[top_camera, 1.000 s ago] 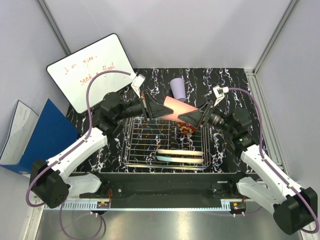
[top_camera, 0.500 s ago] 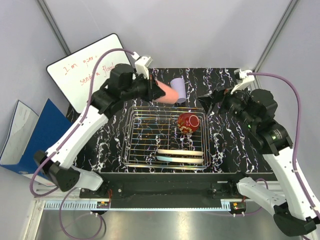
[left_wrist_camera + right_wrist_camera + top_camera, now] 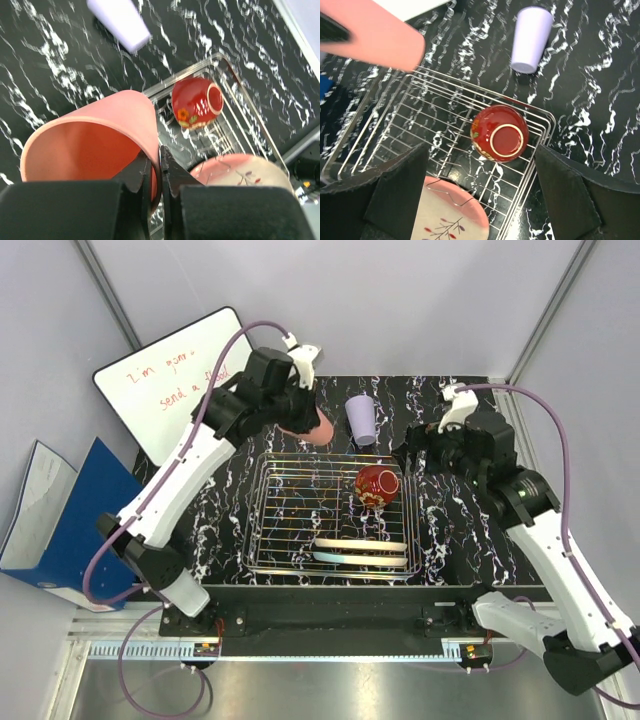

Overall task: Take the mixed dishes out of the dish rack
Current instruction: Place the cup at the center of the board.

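- This is a robotics lab test cell, not a home kitchen.
- Two white-and-black robot arms, the left arm (image 3: 180, 480) and the right arm (image 3: 555, 565), are bolted at the near edge of a black marbled tabletop (image 3: 455, 535).
- Bare pale wall panels (image 3: 350, 300) set in aluminium posts (image 3: 106, 290) box it in.
- Purple cables (image 3: 248, 325) loop off the arms.
- A whiteboard (image 3: 170, 380) with red handwriting and a blue folder (image 3: 75, 515) lean at the left side.

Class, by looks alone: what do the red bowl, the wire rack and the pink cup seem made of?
Red bowl: likely glazed ceramic, glossy with painted pattern. Wire rack: metal, thin shiny silver rods. Pink cup: probably matte plastic, no highlights; could be unglazed ceramic.
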### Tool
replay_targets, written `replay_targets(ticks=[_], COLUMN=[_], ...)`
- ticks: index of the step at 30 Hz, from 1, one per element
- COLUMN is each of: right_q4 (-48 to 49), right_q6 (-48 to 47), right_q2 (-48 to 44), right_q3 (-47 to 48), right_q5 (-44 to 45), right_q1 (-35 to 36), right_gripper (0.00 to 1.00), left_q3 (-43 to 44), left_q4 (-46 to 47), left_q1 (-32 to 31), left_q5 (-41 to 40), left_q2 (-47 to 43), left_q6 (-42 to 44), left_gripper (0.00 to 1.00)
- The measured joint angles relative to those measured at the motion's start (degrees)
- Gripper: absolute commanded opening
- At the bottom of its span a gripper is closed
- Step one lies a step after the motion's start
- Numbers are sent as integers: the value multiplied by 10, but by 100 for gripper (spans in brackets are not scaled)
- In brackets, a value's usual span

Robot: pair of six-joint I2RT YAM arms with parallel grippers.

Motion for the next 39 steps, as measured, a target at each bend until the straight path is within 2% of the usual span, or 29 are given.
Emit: replay_targets(ticks=[5, 8, 17, 23, 32, 39], right_q4=[15, 31, 85, 118, 146, 158], right_q6=[26, 49, 134, 164, 184, 191], right_q2=[30, 24, -50, -71, -63, -44], right_q3=[-2, -17, -111, -142, -170, -171], right_q5=[40, 60, 87, 80, 70, 68], right_q1=[1, 1, 1, 1, 1, 1], right_gripper=[95, 95, 95, 95, 96, 96], left_q3=[43, 43, 37, -1, -144, -167], left_q4=[-9, -21, -28, -28, -14, 2], left_q1=[-23, -10, 174, 244, 250, 285], left_q5=[-103, -180, -248, -264, -257, -220], left_q2=[34, 58, 127, 127, 133, 149], left_q6=[9, 10, -23, -40, -54, -65], left_gripper=[0, 0, 0, 0, 0, 0])
